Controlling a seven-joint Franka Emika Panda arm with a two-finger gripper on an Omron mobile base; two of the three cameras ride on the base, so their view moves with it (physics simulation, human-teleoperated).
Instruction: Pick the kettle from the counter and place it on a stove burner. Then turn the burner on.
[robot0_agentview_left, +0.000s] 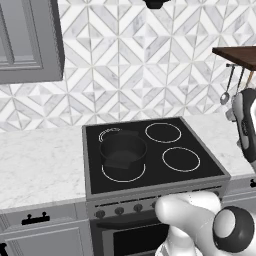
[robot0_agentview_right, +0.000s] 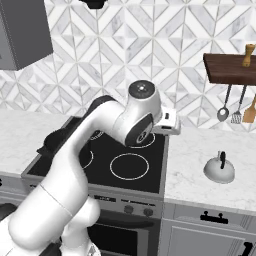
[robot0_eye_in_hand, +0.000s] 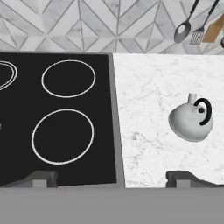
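The kettle (robot0_agentview_right: 219, 170) sits upright on the counter (robot0_agentview_right: 190, 165), right of the stove (robot0_agentview_right: 125, 172) and well apart from it. In the hand view its dark handle (robot0_eye_in_hand: 204, 111) arches toward the right, and the gripper (robot0_eye_in_hand: 112, 179) hangs wide open, empty, above the stove's edge. The left base view shows a pot (robot0_agentview_left: 123, 149) on the stove's largest ring. Utensils (robot0_agentview_right: 235, 107) hang under a shelf (robot0_agentview_right: 230, 68) against the tiled wall.

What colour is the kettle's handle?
Dark, near black, on the pale silver-white kettle. Clearest in the hand view.
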